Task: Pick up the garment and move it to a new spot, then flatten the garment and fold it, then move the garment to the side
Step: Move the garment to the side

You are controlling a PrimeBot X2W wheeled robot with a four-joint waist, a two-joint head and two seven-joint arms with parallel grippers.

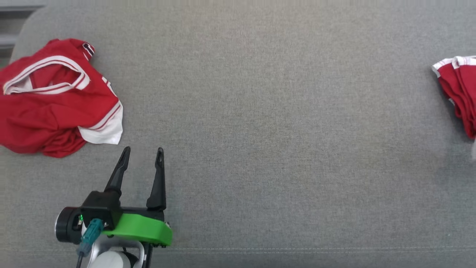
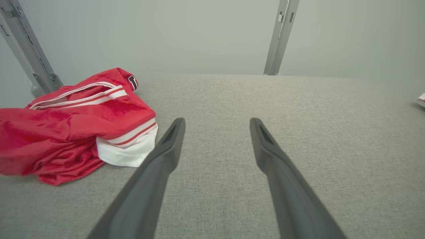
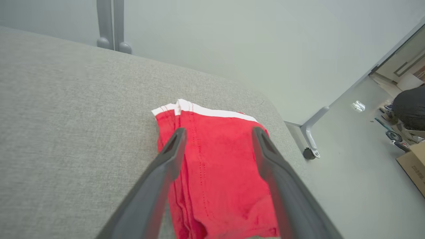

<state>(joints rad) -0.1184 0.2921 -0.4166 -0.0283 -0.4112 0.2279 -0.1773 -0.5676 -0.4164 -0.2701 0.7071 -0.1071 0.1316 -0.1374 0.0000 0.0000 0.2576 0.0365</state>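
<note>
A folded red garment (image 3: 219,176) with a white band lies near the right-hand edge of the grey surface, and it also sits at the right border of the head view (image 1: 459,89). My right gripper (image 3: 219,132) hangs over it, open, its fingers spread on either side with nothing held. A second red garment (image 1: 55,100) with white stripes lies crumpled at the far left (image 2: 73,122). My left gripper (image 1: 143,152) stands open just below and to the right of that heap, apart from it (image 2: 217,122).
The grey fabric surface (image 1: 260,111) stretches wide between the two garments. Its rounded right edge (image 3: 275,109) drops to the floor close to the folded garment. Metal frame posts (image 2: 280,36) stand behind, and a cardboard box (image 3: 413,166) sits on the floor.
</note>
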